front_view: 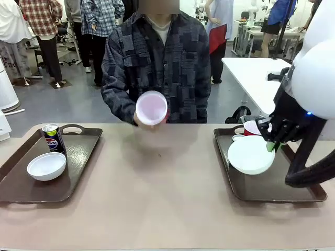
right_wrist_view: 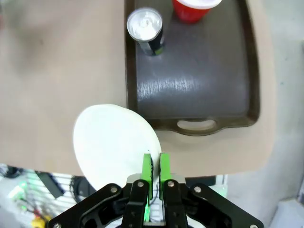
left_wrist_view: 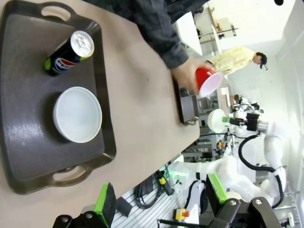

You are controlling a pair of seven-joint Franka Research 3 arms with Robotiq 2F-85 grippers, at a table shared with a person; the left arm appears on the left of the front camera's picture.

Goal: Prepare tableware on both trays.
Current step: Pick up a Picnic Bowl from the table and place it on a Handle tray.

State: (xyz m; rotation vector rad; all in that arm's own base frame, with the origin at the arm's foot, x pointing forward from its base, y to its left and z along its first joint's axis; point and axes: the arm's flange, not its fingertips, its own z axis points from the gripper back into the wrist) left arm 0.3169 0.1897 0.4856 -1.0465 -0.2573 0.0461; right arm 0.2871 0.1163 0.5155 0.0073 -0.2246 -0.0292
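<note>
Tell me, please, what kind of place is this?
Probably a robotics lab or a demonstration hall, not a dining room. A white robot arm works at this table, another white robot arm stands farther off, and people stand around more white tables behind.

Front faces person; wrists (high) overlook trays.

Pepsi can, black, upright on the left tray beside a white bowl: the word "pepsi" and the round red, white and blue Pepsi emblem can be read on its side. The same can in the left wrist view shows the emblem, the lettering there too small to read. Dark can on the right tray: seen from the top, no legible print.
</note>
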